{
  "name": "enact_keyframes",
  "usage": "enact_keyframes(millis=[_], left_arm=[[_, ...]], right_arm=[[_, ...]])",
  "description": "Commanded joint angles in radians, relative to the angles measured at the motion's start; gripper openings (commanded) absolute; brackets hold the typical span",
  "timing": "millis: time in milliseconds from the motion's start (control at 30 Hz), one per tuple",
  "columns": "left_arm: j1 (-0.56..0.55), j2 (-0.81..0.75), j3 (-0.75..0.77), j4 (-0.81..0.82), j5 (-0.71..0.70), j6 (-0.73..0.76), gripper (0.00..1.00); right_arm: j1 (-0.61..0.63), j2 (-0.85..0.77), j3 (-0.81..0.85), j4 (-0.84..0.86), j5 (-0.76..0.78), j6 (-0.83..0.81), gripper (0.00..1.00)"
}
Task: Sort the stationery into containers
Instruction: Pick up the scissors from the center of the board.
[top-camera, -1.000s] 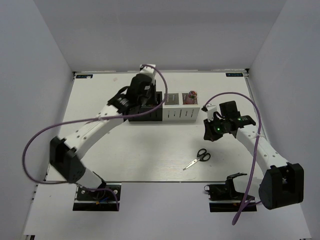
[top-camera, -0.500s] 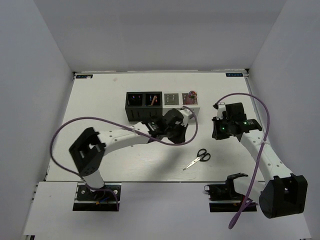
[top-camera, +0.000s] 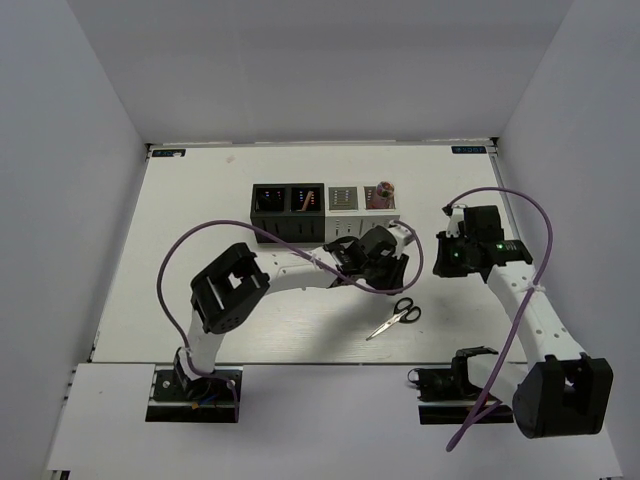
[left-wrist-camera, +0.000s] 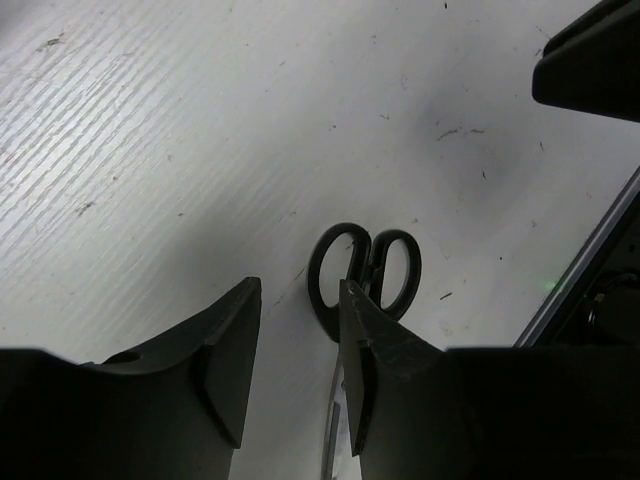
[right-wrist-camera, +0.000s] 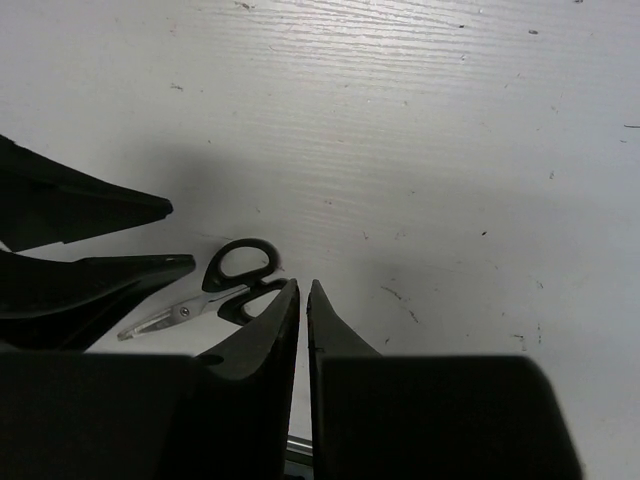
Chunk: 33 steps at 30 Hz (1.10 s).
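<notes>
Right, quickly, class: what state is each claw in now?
Left claw: open, holding nothing.
Right claw: almost closed, holding nothing.

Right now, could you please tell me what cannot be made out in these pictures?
Scissors blades: left wrist view, mostly hidden behind the left gripper.
Containers contents: top view, too small to identify.
Fingertips of the left gripper: top view, hidden under its own wrist.
</notes>
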Motion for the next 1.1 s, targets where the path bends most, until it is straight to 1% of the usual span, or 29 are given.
enact_keyframes(millis=[0,133,300,567,700,800,933,1033,1067], left_arm=[[-0.011,0.016,0.050,0.054,0.014,-0.018,0.48],[-0.040,0.047,0.068,0.048,-0.001,0.009,0.48],[-0.069,0.079,0.093,0.014,-0.084,0.055,0.48],[-0.094,0.101,0.072,0.003,-0.115,0.068,0.47],[-0.117,0.118,0.067,-0.012,-0.205,0.086,0.44],[-0.120,0.121,0.047,-0.020,-0.241,0.095,0.43],[-0.117,0.125,0.027,-0.026,-0.253,0.098,0.42],[-0.120,0.133,0.032,-0.035,-0.261,0.101,0.36],[-0.121,0.138,0.030,-0.041,-0.264,0.101,0.31]], right_arm=[[-0.015,-0.028,-0.007,0.003,-0.025,0.013,0.10],[-0.029,-0.042,-0.007,0.003,-0.036,0.012,0.11],[-0.038,-0.060,-0.007,0.005,-0.060,0.013,0.11],[-0.054,-0.076,-0.009,0.003,-0.082,0.008,0.11],[-0.057,-0.094,-0.013,0.009,-0.106,0.011,0.12],[-0.061,-0.109,-0.021,0.016,-0.119,0.015,0.12],[-0.066,-0.106,-0.020,0.016,-0.125,0.015,0.12],[-0.066,-0.106,-0.018,0.016,-0.128,0.016,0.12],[-0.070,-0.110,-0.020,0.014,-0.129,0.018,0.12]])
